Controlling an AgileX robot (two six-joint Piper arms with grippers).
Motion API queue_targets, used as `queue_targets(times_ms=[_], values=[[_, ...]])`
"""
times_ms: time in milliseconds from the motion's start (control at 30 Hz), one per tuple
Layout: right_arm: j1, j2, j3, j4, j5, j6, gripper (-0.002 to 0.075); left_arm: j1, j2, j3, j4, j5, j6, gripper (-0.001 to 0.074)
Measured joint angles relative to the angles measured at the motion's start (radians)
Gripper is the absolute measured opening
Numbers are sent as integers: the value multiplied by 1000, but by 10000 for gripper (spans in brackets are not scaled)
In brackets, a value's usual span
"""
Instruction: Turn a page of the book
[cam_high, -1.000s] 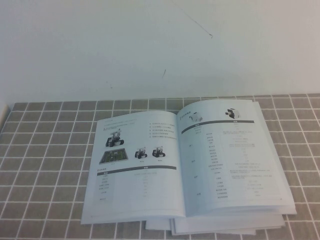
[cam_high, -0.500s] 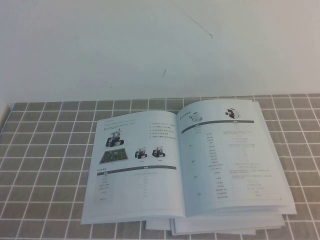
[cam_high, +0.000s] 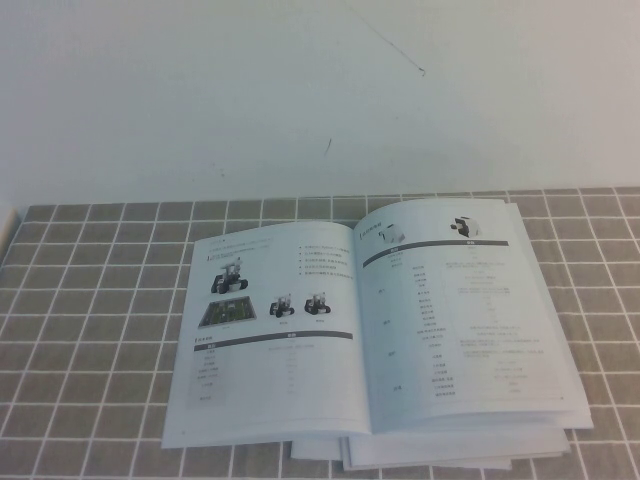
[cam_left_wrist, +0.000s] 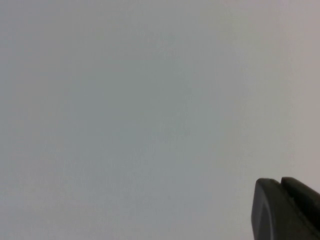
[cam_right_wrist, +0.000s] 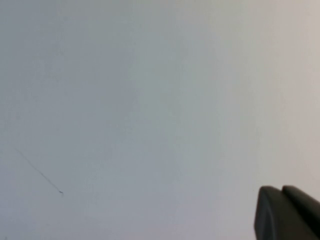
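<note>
Grey tiles with pale grout cover the counter (cam_high: 90, 300), which runs back to a plain white wall (cam_high: 200, 90) marked by a few thin dark scratches. Nearest the camera, plain white booklets (cam_high: 450, 458) peek out from beneath the book (cam_high: 365, 335), which lies open and flat on top of them near the middle of the counter. Its right-hand sheet, the page (cam_high: 460, 320), shows a dark-headed table and a small robot picture at its top; the left-hand sheet carries robot pictures, a green photo and another table. Neither arm appears over the counter in the high view. The left gripper (cam_left_wrist: 287, 210) and right gripper (cam_right_wrist: 287, 212) each show only as a dark tip against bare white wall, well away from the book; both are shut.
</note>
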Motion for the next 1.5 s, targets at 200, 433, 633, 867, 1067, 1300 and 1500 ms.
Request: queue_targets(times_ms=[200,433,633,867,1067,1300,1500], values=[[0,100,-249,70,299,14,-2,0,167,-245,-2,250,7,-4],[0,394,-483,122,593,2,-2,0,508,-399,-4,420,8,-4],[0,712,-609,270,771,-230,-2,-20,813,-442,-118,391,-19,-4],[0,1052,-664,621,833,-602,-2,-123,1178,-615,-215,518,66,-4],[0,1307,-667,950,782,-909,-1,-220,1466,-725,-252,504,134,-4],[0,1532,-671,1127,768,-1077,-1,-248,1689,-769,-269,473,140,-4],[0,1641,-703,1136,835,-1098,31,-248,1794,-769,-284,467,140,-4]])
